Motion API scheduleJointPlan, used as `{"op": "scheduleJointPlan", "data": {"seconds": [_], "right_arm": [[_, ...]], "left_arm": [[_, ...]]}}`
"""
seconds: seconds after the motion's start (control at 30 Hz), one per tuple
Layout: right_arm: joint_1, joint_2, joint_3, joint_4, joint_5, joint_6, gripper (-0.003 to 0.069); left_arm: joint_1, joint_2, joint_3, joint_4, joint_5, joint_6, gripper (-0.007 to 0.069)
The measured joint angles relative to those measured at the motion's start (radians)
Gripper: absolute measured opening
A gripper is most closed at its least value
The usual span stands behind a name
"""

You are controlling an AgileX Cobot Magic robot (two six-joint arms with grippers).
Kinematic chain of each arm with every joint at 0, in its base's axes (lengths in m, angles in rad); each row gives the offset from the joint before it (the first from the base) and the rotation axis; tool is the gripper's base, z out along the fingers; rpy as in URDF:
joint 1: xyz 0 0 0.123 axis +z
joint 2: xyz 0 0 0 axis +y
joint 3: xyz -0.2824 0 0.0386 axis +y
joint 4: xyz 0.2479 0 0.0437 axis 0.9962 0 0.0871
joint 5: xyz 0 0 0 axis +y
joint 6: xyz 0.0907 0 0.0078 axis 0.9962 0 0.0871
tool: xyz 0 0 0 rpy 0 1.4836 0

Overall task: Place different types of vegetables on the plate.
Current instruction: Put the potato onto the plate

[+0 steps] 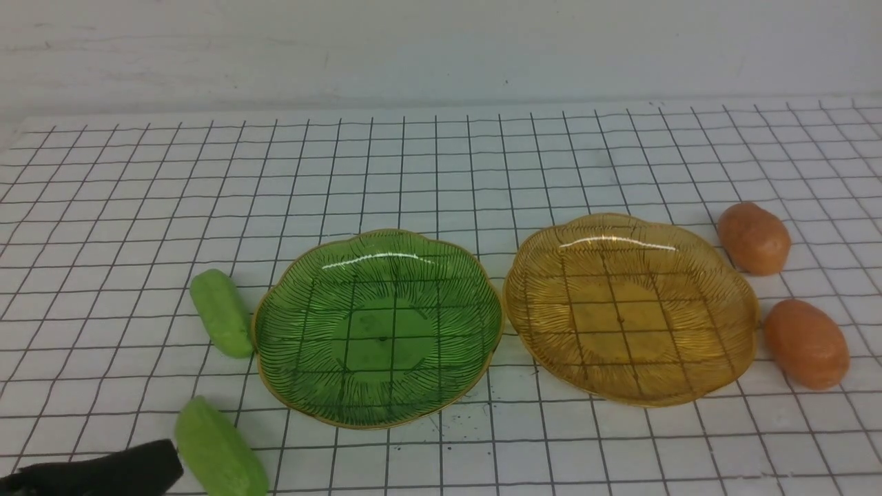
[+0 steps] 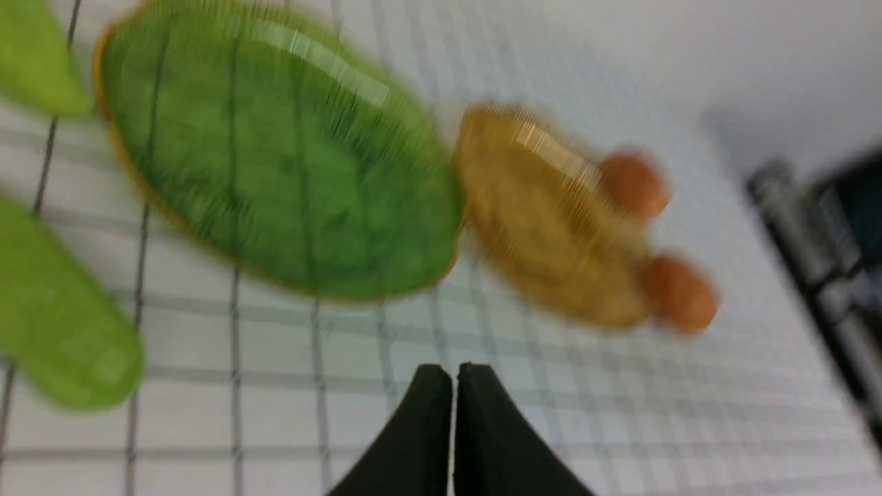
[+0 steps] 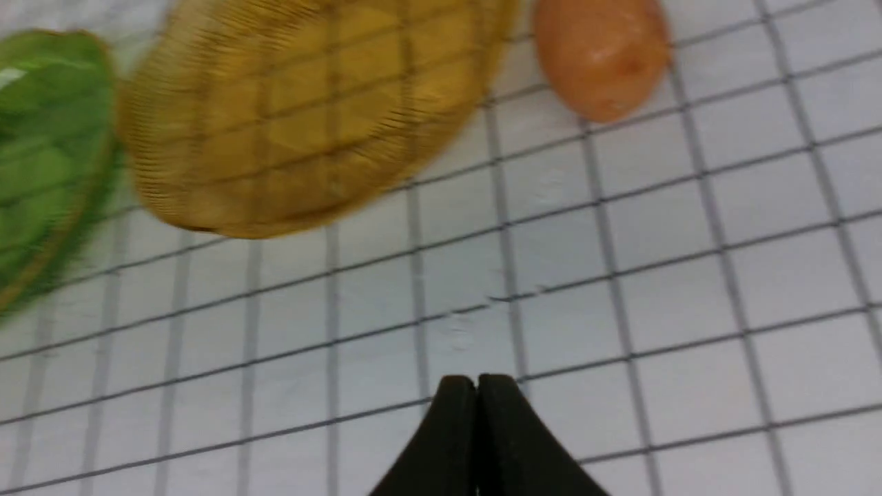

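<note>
Black left fingers [image 2: 424, 434] pressed together, empty; right fingers [image 3: 448, 434] likewise, seen only in wrist view.

Wide open counter [image 1: 441, 158] runs behind both dishes right up to the wall, with nothing standing on it. Between the green dish [image 1: 377, 329] and the amber dish [image 1: 630, 308] there's only a sliver, rims almost touching, no way through. On the left, the far cucumber piece [image 1: 221, 313] hugs the green rim, with bare grid outboard of it. The near cucumber piece [image 1: 219, 451] lies just beside the left hand [image 2: 453, 372]. On the right, the far potato piece [image 1: 754, 238] and the near potato piece [image 1: 806, 343] crowd the amber rim, a narrow lane between them. Ahead of the right hand [image 3: 477, 382], bare grid reaches the amber dish.
</note>
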Motion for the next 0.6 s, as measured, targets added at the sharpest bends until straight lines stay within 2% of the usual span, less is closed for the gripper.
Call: {"op": "scheduleJointPlan", "data": {"seconds": [0.13, 0.3, 0.43, 0.5, 0.53, 0.57, 0.6], "right_arm": [[0.0, 0.249, -0.094, -0.163, 0.005, 0.068, 0.001], [0.0, 0.451, -0.183, -0.188, -0.004, 0.07, 0.0083], [0.0, 0.588, -0.249, -0.197, -0.021, 0.052, 0.0202], [0.0, 0.671, -0.285, -0.205, -0.054, 0.029, 0.0308], [0.0, 0.677, -0.29, -0.205, -0.062, 0.027, 0.0326], [0.0, 0.722, -0.304, -0.209, -0.092, 0.012, 0.0386], [0.0, 0.741, -0.308, -0.21, -0.101, 0.007, 0.0402]], "left_arm": [[0.0, 0.248, -0.079, 0.061, 0.075, 0.112, -0.0005], [0.0, 0.39, -0.122, 0.063, 0.08, 0.186, 0.0023], [0.0, 0.45, -0.132, 0.061, 0.076, 0.214, 0.0071], [0.0, 0.471, -0.132, 0.061, 0.066, 0.225, 0.012], [0.0, 0.471, -0.132, 0.061, 0.065, 0.225, 0.0127], [0.0, 0.475, -0.132, 0.061, 0.057, 0.228, 0.0155], [0.0, 0.475, -0.132, 0.061, 0.057, 0.229, 0.0167]]}}
